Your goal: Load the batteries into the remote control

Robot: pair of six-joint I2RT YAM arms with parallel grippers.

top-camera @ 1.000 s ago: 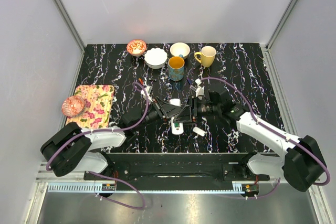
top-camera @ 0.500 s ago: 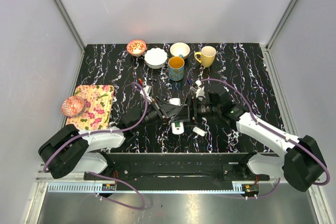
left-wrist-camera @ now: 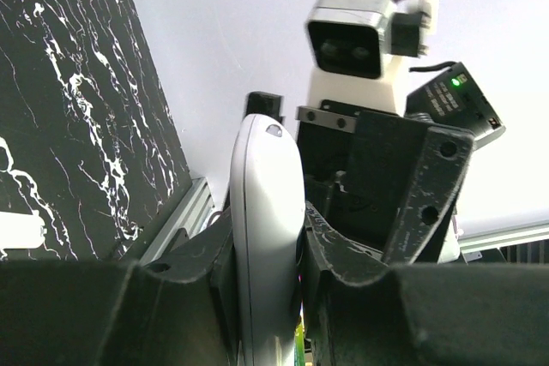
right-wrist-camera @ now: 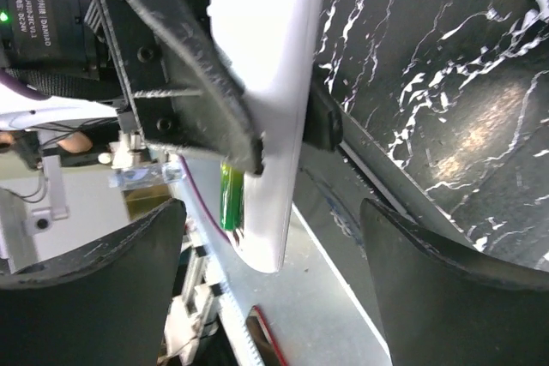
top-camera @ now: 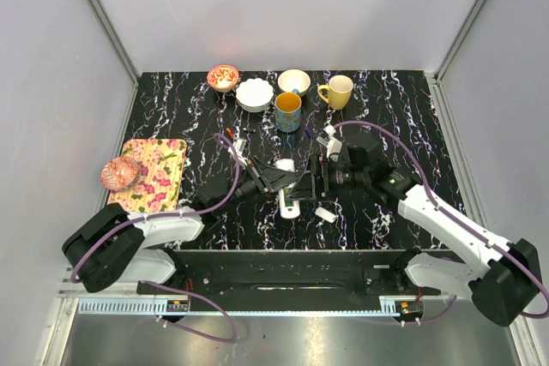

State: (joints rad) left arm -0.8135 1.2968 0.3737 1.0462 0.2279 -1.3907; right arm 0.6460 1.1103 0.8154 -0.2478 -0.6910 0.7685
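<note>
The remote control (top-camera: 288,201) is a slim white bar held up above the dark marbled table near its front middle. My left gripper (top-camera: 288,183) is shut on it, and in the left wrist view its black fingers (left-wrist-camera: 225,246) press both sides of the remote control (left-wrist-camera: 264,212). The right wrist view shows a green battery (right-wrist-camera: 230,198) sitting in the remote control (right-wrist-camera: 273,83) near its lower end. My right gripper (top-camera: 311,183) is just right of the remote, open (right-wrist-camera: 274,272), with nothing between its wide-apart fingers (right-wrist-camera: 129,263).
A small white chip (top-camera: 324,213) lies on the table right of the remote. At the back stand a blue mug (top-camera: 288,111), a yellow mug (top-camera: 337,91) and three bowls (top-camera: 254,94). A floral board (top-camera: 157,172) lies at the left edge.
My right gripper has opened wide and drawn back a little to the right, away from the remote. The left gripper has kept its hold on the remote.
</note>
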